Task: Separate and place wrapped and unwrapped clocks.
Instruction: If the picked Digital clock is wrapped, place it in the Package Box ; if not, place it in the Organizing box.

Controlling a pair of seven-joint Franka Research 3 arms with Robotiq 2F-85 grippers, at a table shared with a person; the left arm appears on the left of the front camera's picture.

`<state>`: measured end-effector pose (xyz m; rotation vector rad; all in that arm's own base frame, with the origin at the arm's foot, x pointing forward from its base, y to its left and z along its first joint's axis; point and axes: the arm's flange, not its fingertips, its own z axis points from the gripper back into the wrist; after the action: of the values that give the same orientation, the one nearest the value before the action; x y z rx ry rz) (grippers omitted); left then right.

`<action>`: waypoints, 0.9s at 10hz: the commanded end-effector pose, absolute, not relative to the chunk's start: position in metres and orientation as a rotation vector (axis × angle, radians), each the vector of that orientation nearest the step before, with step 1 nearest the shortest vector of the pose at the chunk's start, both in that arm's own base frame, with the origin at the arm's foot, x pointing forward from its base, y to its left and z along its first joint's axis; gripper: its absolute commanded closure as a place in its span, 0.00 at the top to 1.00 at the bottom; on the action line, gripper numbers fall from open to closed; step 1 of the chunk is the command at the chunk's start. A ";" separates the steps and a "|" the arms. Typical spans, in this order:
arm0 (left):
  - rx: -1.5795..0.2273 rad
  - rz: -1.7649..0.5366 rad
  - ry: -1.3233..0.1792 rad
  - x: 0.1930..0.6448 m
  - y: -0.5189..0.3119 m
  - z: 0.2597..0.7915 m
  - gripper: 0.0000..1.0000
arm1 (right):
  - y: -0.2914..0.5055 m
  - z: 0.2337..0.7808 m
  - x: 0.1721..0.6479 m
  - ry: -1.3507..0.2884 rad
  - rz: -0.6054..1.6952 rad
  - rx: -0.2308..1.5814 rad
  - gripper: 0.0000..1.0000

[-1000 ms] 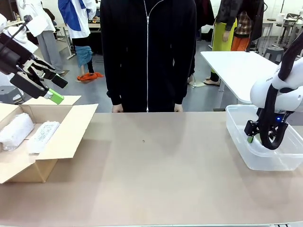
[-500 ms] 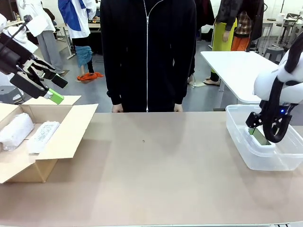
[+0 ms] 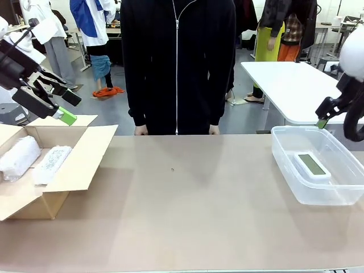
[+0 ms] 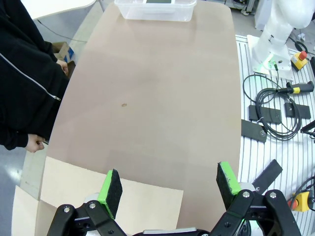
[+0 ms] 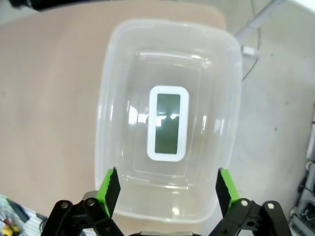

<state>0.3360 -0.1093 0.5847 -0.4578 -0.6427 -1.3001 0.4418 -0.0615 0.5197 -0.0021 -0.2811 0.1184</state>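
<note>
On the tan counter (image 3: 187,205), the right gripper (image 5: 165,189) hung open and empty straight above the clear tub (image 5: 110,98), where the bare clock (image 5: 168,123) lay flat, long axis toward it. The left gripper (image 3: 63,108), also open, hovered over the cardboard box (image 3: 85,156) holding 2 wrapped bundles (image 3: 35,158).

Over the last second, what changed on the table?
The right gripper let go of the unwrapped clock and rose out of the clear tub; the clock now lies flat in the tub, screen up, jaws open above it. Unchanged: left gripper open over the cardboard box, both wrapped bundles inside it.
</note>
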 end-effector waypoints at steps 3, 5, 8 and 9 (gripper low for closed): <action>-0.480 -1.285 -0.649 0.334 -0.111 0.586 1.00 | -0.042 0.552 0.428 -0.310 0.203 -0.028 1.00; -0.480 -1.285 -0.649 0.334 -0.111 0.586 1.00 | -0.029 0.552 0.436 -0.207 0.191 -0.052 1.00; -0.480 -1.285 -0.649 0.334 -0.111 0.586 1.00 | -0.039 0.554 0.428 -0.320 0.187 -0.008 1.00; -0.480 -1.285 -0.649 0.334 -0.111 0.586 1.00 | -0.039 0.554 0.428 -0.320 0.187 -0.008 1.00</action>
<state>0.3360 -0.1094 0.5847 -0.4578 -0.6426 -1.3002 0.4282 -0.0383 0.5545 -0.0141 -0.3049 0.1875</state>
